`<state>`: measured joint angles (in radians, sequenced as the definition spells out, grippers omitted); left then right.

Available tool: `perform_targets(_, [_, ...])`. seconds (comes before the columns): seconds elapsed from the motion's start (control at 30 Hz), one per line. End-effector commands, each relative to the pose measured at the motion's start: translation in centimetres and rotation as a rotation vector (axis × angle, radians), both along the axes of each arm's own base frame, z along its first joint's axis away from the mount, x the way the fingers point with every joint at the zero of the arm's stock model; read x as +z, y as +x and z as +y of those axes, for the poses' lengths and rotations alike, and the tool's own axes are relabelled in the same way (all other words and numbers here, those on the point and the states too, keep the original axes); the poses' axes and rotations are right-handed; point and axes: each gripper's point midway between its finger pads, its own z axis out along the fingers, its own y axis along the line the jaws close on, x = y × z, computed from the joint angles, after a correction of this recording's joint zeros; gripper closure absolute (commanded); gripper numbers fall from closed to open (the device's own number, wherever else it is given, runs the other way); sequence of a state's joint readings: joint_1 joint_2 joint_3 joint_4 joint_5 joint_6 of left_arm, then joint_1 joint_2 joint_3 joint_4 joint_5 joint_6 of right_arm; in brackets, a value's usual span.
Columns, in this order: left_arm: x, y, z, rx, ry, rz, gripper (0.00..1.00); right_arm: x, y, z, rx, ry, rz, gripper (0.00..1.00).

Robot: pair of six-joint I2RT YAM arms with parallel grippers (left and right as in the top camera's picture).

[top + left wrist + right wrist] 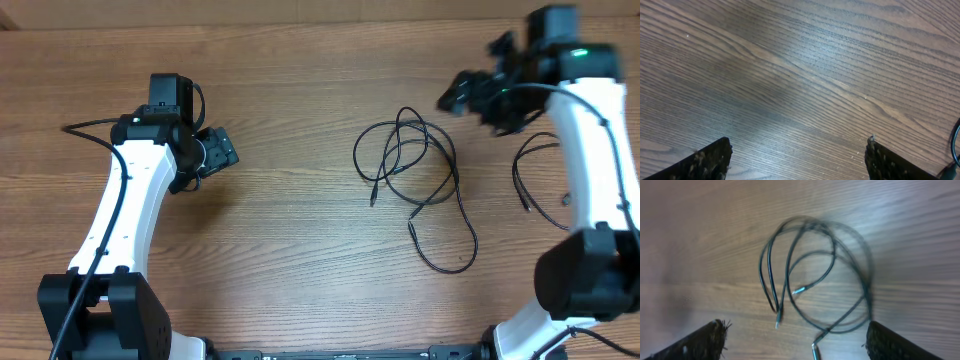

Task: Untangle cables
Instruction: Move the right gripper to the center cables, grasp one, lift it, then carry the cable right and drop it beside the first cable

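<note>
A tangle of thin black cables (408, 165) lies looped on the wooden table (290, 230), right of centre, with a long tail curling toward the front. A separate black cable (517, 172) lies at the right, partly hidden under my right arm. My right gripper (462, 95) is open and empty, above and behind the tangle. In the right wrist view the loops (788, 265) and their silver-tipped plugs (777, 324) lie ahead of the open fingers (795, 327). My left gripper (218, 152) is open and empty, well left of the tangle, over bare wood (797, 145).
A short stretch of black cable (956, 145) shows at the right edge of the left wrist view. The thick black wire (85, 127) of the left arm runs off to the left. Both arm bases stand at the table's front edge.
</note>
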<state>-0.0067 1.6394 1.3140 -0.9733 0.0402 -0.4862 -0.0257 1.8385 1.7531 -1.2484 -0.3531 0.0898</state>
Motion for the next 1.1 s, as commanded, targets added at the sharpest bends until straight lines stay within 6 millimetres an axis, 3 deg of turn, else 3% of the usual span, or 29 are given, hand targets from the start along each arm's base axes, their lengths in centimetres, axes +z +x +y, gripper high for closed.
perform_targets(0.0, [1.0, 0.6, -0.1, -0.020, 0.000, -0.029, 0.15, -3.5, -1.0, 2.6, 0.024, 0.007, 0.068, 0.14])
perform_targets(0.13, [1.0, 0.6, -0.2, -0.021, -0.006, -0.029, 0.15, -7.3, -0.8, 5.4, 0.056, -0.008, 0.038, 0.20])
perform_targets(0.33, [1.0, 0.6, -0.6, -0.027, -0.026, -0.029, 0.15, -11.8, -0.8, 8.0, 0.044, -0.036, -0.026, 0.29])
perform_targets(0.4, [1.0, 0.6, -0.5, -0.027, -0.025, -0.029, 0.15, -12.6, -1.0, 8.9, 0.064, -0.031, -0.047, 0.45])
perform_targets(0.53, [1.0, 0.5, -0.6, -0.027, -0.026, -0.028, 0.15, -12.3, -0.7, 10.1, 0.089, -0.023, -0.081, 0.96])
perform_targets(0.6, [1.0, 0.5, -0.6, -0.027, -0.026, -0.028, 0.16, -11.1, 0.0, 10.6, 0.087, 0.002, -0.102, 0.96])
perform_targets(0.67, [1.0, 0.5, -0.6, -0.028, -0.026, -0.028, 0.16, -9.1, 0.8, 11.5, 0.101, 0.049, -0.134, 0.96])
perform_targets(0.73, [1.0, 0.6, -0.6, -0.028, -0.025, -0.029, 0.16, -5.5, 1.9, 12.8, 0.128, 0.113, -0.186, 0.96])
perform_targets(0.9, [1.0, 0.6, -0.6, -0.028, -0.025, -0.030, 0.16, 7.6, 4.0, 16.0, 0.283, 0.260, -0.421, 0.96])
perform_targets(1.07, [1.0, 0.6, -0.5, -0.027, -0.025, -0.029, 0.16, 21.1, 4.6, 16.2, 0.306, 0.294, -0.706, 0.96])
